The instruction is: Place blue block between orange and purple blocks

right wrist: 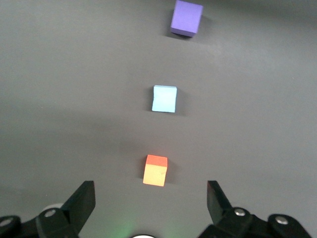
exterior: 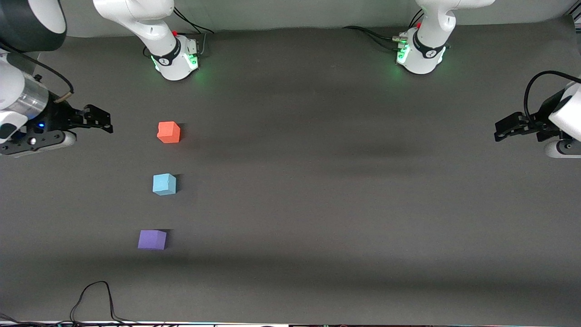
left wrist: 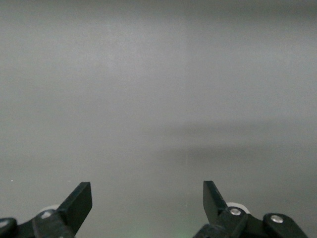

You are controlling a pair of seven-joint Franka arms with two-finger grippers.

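Three small cubes lie in a line on the dark table toward the right arm's end. The orange block (exterior: 169,132) (right wrist: 155,170) is farthest from the front camera and the purple block (exterior: 152,240) (right wrist: 186,18) is nearest. The blue block (exterior: 164,184) (right wrist: 164,98) sits between them, apart from both. My right gripper (exterior: 102,120) (right wrist: 151,196) hangs open and empty over the table at the right arm's end, to the side of the orange block. My left gripper (exterior: 504,129) (left wrist: 147,196) waits open and empty over the left arm's end, with only bare table under it.
The two arm bases (exterior: 174,59) (exterior: 420,54) stand along the table's edge farthest from the front camera. A black cable (exterior: 91,297) loops onto the table at the nearest edge, close to the purple block. The dark mat (exterior: 340,190) stretches wide toward the left arm's end.
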